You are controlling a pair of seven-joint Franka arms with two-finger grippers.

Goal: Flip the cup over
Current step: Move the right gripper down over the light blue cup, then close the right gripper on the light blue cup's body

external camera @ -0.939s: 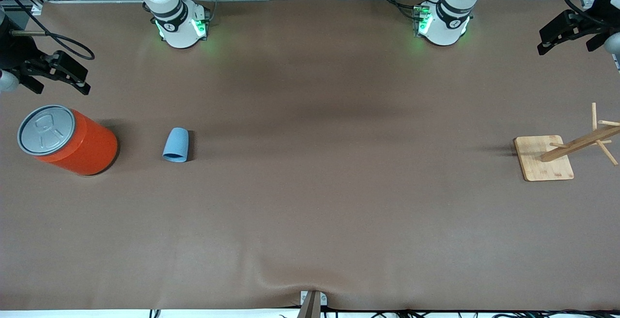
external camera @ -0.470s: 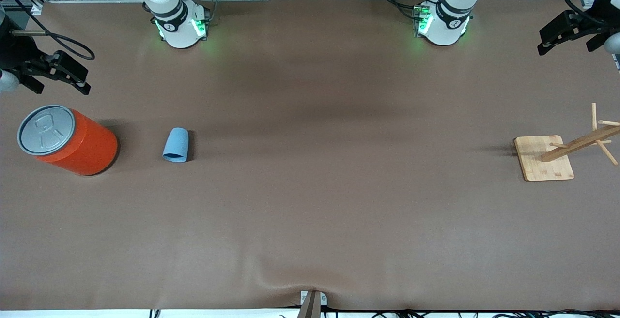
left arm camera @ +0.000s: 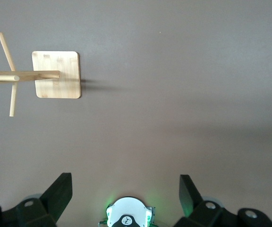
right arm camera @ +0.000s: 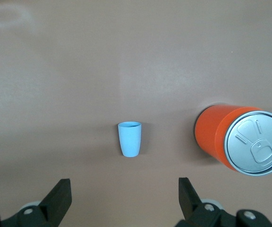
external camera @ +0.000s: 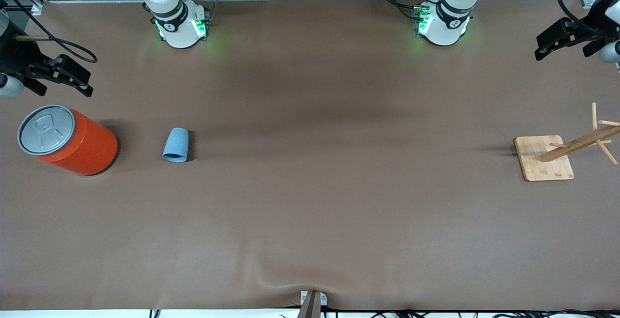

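1. One small light-blue tapered plastic cup (external camera: 176, 144) lies on its side on the brown table cover (external camera: 310, 202), toward the right arm's end, beside the large orange cylinder can with a grey lid (external camera: 68, 139) and apart from it. From the front view its narrow closed end points away, so it looks to lie on its side.
2. Handling, as a judgement: thin moulded plastic, very light, fairly stiff but springy at the rim; the smooth wall may slip, and a nudge could roll or skate it.
3. Best hold, I judge: across the side wall about mid-length, jaws square to the taper; a hold too near the narrow end may squirt it out.
4. Right gripper (right arm camera: 122, 198) hangs high over the table's edge by the can, fingers spread wide, holding nothing.
5. Left gripper (left arm camera: 126, 194) waits over the other end, near the wooden peg stand on its square bamboo base (external camera: 543, 158), jaws likewise apart and empty.
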